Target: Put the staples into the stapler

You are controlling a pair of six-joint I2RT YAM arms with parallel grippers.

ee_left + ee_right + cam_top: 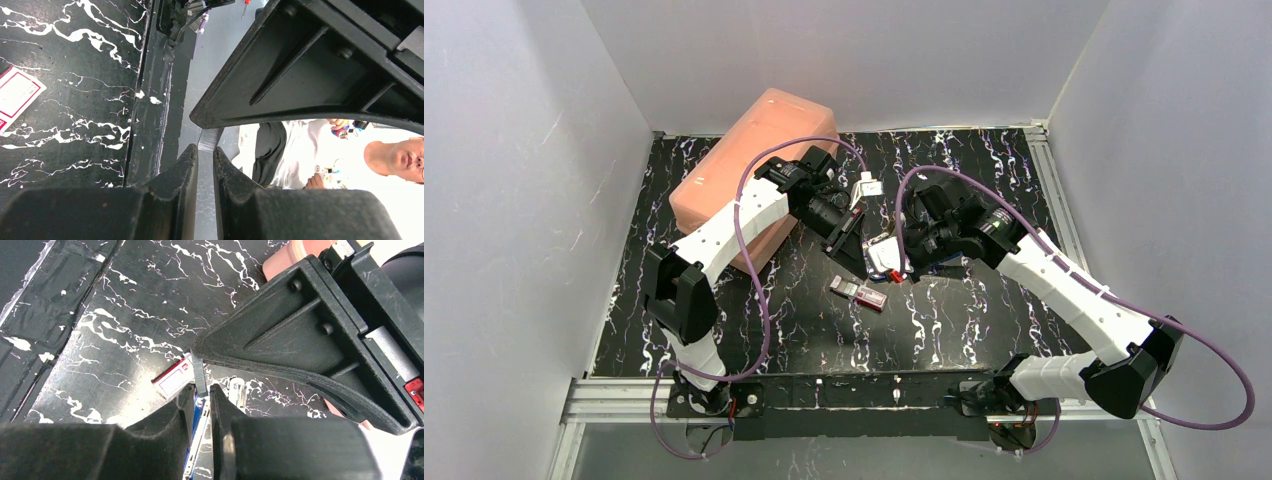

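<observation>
The staples box [860, 292], small and pink-red with a pale label, lies flat on the black marbled table, in front of both grippers; it also shows as box [172, 380] and box [14, 97]. My right gripper [201, 390] pinches a short ridged grey staple strip [199, 371] at its fingertips. Under those fingers runs the stapler's blue and silver rail [200, 427]. My left gripper [205, 149] is shut on the same grey staple strip. In the top view, left gripper [856, 252] and right gripper [886, 262] almost touch, hiding most of the stapler.
A large salmon-pink plastic case [749, 165] stands at the back left, close behind the left arm, and shows as case [292, 255]. White walls enclose the table on three sides. The table's front edge [150, 100] has a metal frame rail beyond it.
</observation>
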